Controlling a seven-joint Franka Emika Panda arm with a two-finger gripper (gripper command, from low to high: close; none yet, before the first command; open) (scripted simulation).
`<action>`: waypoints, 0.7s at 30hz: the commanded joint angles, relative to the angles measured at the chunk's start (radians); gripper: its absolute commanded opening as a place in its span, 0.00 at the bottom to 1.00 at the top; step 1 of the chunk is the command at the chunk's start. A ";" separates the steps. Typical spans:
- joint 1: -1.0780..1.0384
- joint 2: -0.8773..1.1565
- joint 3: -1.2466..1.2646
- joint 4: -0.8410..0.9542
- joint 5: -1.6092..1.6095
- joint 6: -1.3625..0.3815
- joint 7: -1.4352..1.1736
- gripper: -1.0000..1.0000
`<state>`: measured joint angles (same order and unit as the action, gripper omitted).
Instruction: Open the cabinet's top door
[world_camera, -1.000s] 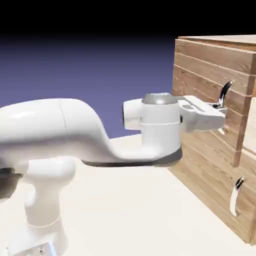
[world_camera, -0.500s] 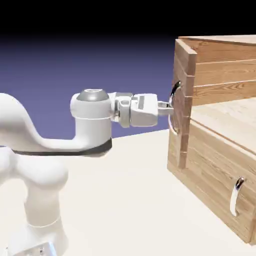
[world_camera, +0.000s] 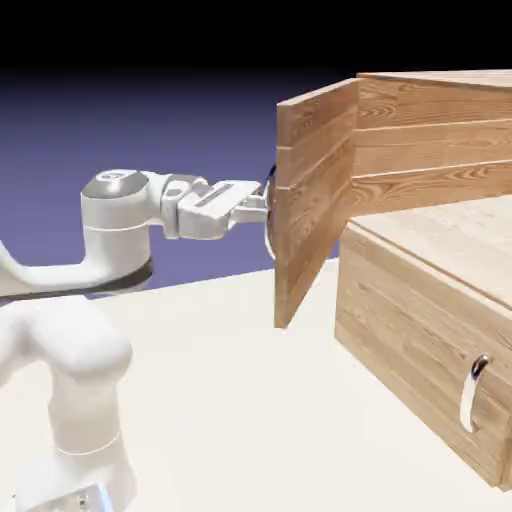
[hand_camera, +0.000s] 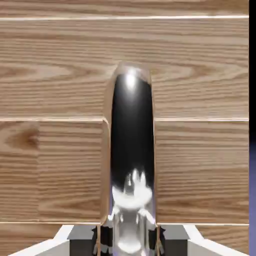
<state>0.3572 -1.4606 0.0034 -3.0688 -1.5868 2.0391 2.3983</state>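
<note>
The cabinet (world_camera: 430, 300) of light wood planks fills the exterior view's right. Its top door (world_camera: 315, 200) stands swung far out toward the exterior view's left, away from the cabinet body. My gripper (world_camera: 266, 208) reaches from the left and is shut on the door's curved chrome handle (world_camera: 269, 222), mostly hidden behind the door's edge. In the hand view the handle (hand_camera: 131, 165) rises large and dark between my fingertips (hand_camera: 102, 239), with the door's planks (hand_camera: 55, 125) right behind it.
The lower panel's silver handle (world_camera: 470, 392) sits on the cabinet's front at lower right. My white arm (world_camera: 120, 230) stretches level across the left half above the pale table (world_camera: 240, 420).
The arm has pulled back to the left with the handle in its grip. The top door has swung from nearly shut to wide open.
</note>
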 joint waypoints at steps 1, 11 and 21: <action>0.009 -0.002 0.036 -0.001 0.038 -0.024 -0.002 0.00; 0.071 0.078 0.399 0.066 0.399 -0.268 0.020 0.00; -0.033 0.300 0.761 0.298 0.721 -0.544 0.090 0.00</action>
<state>0.3240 -1.1612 0.7643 -2.7711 -0.8660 1.4961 2.4886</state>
